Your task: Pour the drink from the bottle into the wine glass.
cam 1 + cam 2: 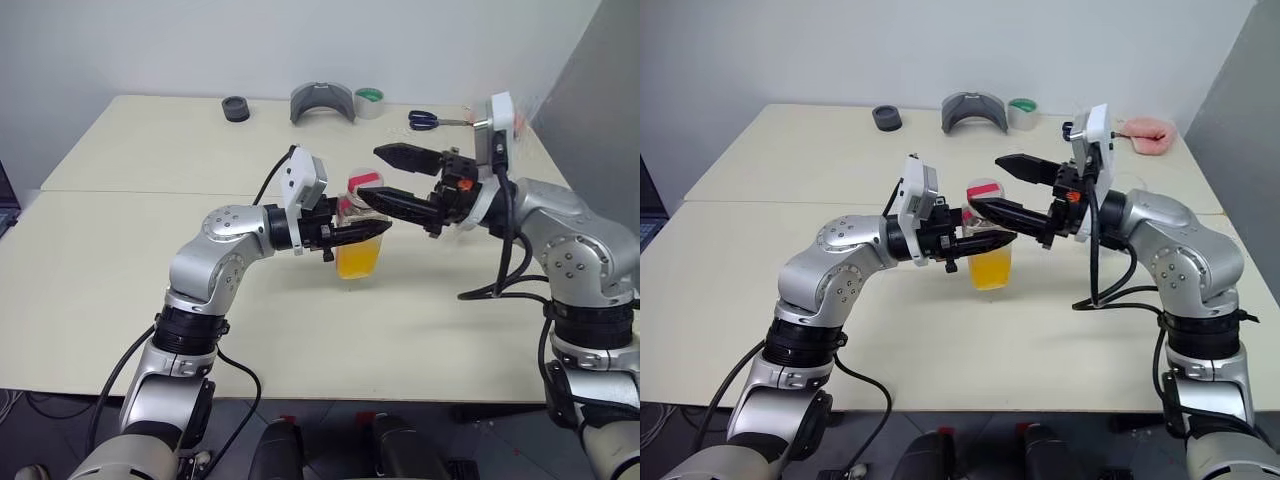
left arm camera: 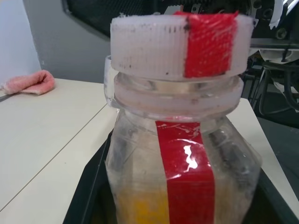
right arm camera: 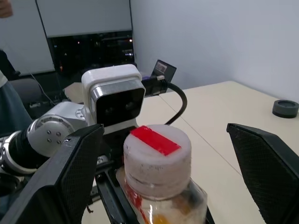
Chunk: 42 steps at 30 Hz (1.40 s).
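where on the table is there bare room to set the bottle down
Most of the table is bare: the wide near-left stretch beside the left arm, and the near strip below the bottle. The far edge is crowded: a black ring, grey holder, tape roll and scissors. A pink cloth takes the far right corner.

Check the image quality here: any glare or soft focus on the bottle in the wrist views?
Left wrist view: a bright glare spot sits on the bottle's red strip label, and the cap is sharp while the table behind is soft. Right wrist view: the cap is in focus, the right gripper's fingers in front are dark and slightly blurred. Eye views: even lighting, soft shadows on the table.
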Each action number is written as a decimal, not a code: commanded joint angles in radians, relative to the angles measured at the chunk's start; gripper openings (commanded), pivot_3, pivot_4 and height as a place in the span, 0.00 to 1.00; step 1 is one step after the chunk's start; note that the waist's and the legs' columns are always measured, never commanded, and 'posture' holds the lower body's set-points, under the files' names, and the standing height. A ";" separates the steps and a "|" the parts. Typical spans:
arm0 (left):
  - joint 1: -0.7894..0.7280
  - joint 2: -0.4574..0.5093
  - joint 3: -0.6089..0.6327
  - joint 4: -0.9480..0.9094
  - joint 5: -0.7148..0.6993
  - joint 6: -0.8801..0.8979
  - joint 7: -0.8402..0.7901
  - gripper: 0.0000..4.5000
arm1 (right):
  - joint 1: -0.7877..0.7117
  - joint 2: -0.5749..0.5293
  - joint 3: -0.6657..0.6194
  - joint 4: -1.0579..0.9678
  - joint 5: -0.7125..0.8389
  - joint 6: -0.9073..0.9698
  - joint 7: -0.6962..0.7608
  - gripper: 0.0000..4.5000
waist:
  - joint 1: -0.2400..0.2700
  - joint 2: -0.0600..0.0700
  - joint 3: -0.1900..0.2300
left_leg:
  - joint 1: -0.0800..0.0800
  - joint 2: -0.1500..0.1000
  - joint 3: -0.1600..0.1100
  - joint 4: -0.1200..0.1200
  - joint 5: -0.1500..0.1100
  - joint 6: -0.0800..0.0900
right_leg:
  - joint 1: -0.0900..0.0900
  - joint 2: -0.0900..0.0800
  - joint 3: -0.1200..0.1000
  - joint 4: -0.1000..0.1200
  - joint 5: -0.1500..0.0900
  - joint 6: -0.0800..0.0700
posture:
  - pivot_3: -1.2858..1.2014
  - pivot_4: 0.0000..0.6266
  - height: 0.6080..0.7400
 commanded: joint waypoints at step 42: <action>-0.022 0.001 0.011 -0.039 -0.008 -0.028 0.014 0.42 | -0.074 -0.035 -0.054 0.045 -0.024 -0.076 0.042 0.40 | -0.001 0.000 0.000 | 0.000 0.000 0.000 0.000 0.000 0.000 | 0.000 0.000 0.000 0.000 0.000 0.000 | 0.52 0.24 1.00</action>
